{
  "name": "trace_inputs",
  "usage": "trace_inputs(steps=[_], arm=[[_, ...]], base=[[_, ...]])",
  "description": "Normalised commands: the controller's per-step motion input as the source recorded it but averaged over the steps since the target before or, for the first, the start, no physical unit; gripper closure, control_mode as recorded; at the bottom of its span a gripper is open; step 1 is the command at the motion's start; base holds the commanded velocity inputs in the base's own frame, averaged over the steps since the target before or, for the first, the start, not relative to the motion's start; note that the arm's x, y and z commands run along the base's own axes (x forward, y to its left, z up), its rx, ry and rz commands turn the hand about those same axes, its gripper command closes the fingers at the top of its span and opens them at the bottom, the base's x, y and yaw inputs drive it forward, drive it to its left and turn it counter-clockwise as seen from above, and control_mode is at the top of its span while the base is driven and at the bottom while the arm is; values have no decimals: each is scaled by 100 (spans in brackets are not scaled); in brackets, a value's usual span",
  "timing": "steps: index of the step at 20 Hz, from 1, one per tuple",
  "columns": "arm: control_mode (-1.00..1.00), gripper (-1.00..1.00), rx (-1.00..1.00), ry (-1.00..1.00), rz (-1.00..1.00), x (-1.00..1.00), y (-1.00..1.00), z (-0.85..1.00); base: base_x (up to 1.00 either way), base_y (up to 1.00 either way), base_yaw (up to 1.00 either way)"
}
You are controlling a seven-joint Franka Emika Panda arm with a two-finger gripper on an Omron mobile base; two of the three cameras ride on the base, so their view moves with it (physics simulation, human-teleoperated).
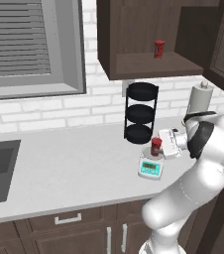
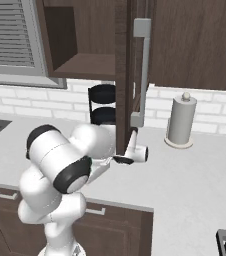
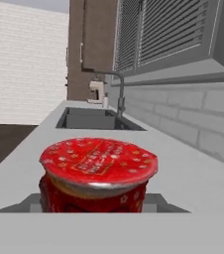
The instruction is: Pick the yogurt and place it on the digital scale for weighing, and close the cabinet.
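Grey counter (image 1: 74, 168) lies bare around yogurt (image 1: 156, 146) atop digital scale (image 1: 151, 166); pincer (image 1: 164, 144) grip unclear.

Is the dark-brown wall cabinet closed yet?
No: the dark-brown wall cabinet stands open, with a small red container visible on its shelf.

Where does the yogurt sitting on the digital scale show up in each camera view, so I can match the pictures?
Left base view: the yogurt stands right of centre on the digital scale, just left of the gripper.
Right base view: not in it.
Hand view: the yogurt sits low and centre, close up.
Shared landmark: the window above the counter.
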Motion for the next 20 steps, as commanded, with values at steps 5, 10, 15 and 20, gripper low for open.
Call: trace_inputs(steps=[5, 10, 15, 20], arm=[[-100, 100, 0, -3, 1, 19, 0, -18], [-100, 100, -1, 0, 0, 3, 0, -53], [-100, -100, -2, -3, 2, -25, 11, -39], [-100, -100, 0, -2, 0, -7, 0, -5]], base=[[0, 0, 0], [0, 0, 0], [0, 0, 0], [0, 0, 0]])
